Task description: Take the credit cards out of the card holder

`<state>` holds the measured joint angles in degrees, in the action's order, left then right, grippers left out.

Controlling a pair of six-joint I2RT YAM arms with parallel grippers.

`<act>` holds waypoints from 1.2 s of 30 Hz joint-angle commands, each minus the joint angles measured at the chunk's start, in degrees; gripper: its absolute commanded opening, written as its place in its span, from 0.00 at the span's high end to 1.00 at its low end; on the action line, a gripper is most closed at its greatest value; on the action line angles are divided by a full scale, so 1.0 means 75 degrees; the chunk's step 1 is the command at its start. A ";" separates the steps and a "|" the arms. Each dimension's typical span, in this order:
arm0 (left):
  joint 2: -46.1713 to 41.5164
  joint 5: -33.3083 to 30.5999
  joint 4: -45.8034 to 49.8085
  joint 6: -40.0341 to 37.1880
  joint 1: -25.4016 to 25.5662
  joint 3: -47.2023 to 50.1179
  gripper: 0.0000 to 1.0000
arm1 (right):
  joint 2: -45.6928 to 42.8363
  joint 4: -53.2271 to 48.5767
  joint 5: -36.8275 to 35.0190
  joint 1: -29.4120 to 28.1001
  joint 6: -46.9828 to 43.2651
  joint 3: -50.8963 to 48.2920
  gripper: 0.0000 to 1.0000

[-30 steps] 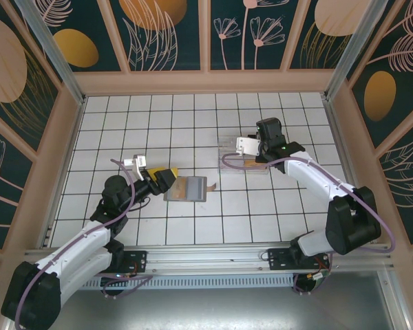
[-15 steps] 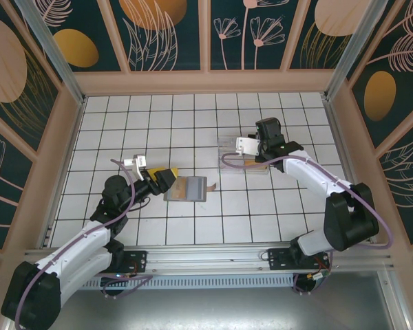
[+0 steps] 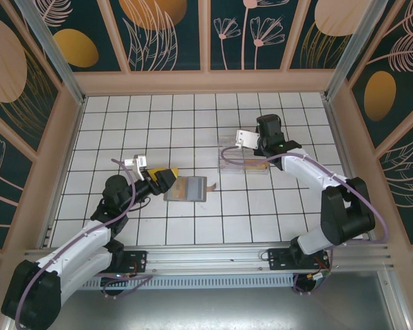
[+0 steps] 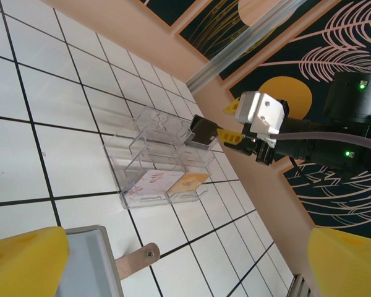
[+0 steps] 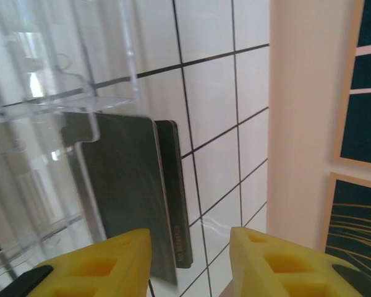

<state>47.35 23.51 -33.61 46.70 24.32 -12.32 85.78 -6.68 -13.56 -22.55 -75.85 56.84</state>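
Right end effector (image 5: 188,250) just spread so my card (image 5: 120,185) settles in the tray (image 4: 149,117); left end effector (image 3: 166,177) waits spread.

Ahead of my left gripper (image 4: 191,260) the card holder (image 4: 86,269) lies low by one finger, its strap tab (image 4: 136,260) poking into the gap between the wide-spread fingers. Past that I have bare tiles up to the clear tray (image 4: 157,167), with the right arm (image 4: 321,148) over its far side. Directly ahead of my right gripper's (image 5: 188,263) parted fingers, two dark credit cards (image 5: 127,185) stand against the tray wall. To its right, tiles are free up to the side wall (image 5: 297,124).
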 commanded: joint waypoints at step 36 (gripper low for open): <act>0.1270 -0.1111 0.2385 0.0148 0.0016 -0.0083 0.24 | 0.0366 0.1549 0.1985 -0.3826 1.2379 -0.1515 0.69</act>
<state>56.27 14.92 -18.50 46.76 24.32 -13.19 85.58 -1.54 -0.67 -49.43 8.69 46.61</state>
